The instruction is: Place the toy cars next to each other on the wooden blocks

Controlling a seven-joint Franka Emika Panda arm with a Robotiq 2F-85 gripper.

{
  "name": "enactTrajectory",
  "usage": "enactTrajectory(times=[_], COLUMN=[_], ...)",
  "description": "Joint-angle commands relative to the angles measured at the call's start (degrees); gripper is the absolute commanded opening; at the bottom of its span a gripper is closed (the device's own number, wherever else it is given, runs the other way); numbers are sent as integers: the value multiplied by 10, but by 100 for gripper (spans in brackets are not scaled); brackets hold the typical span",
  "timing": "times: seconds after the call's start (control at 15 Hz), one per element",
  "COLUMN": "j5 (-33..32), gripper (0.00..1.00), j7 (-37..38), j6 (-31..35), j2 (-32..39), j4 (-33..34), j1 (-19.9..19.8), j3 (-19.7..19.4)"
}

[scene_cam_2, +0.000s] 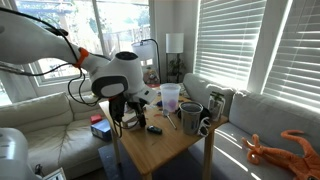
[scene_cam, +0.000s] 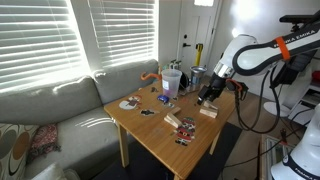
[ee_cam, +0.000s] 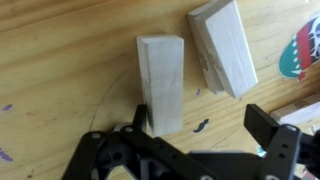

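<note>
Two pale wooden blocks lie side by side on the table in the wrist view, one [ee_cam: 160,80] right by my left finger, the other [ee_cam: 225,45] further off. Several blocks show in an exterior view. My gripper [ee_cam: 200,125] is open and empty, low over the table just beside the nearer block; it also shows in both exterior views [scene_cam: 208,93] [scene_cam_2: 128,108]. A small blue toy car [scene_cam: 163,98] and a small dark one [scene_cam: 147,112] sit mid-table, away from the blocks. A small dark object [scene_cam_2: 154,129], perhaps a car, lies near the table edge.
Red-and-white striped items [scene_cam: 178,124] lie near the front of the wooden table [scene_cam: 150,135]. Cups [scene_cam: 172,80] [scene_cam_2: 190,115] stand at the back. A colourful round item [ee_cam: 297,50] lies right of the blocks. A sofa [scene_cam: 50,110] flanks the table.
</note>
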Motion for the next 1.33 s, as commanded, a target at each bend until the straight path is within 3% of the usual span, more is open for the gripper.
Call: enactTrajectory(times=[0.0, 0.93, 1.27], j5=[34, 44, 17], gripper=[100, 100, 100], j7=[-31, -85, -51], j6=[-1, -17, -26], j2=[20, 42, -35], j4=[14, 46, 12], j1=[16, 37, 3], j3=[-15, -14, -12])
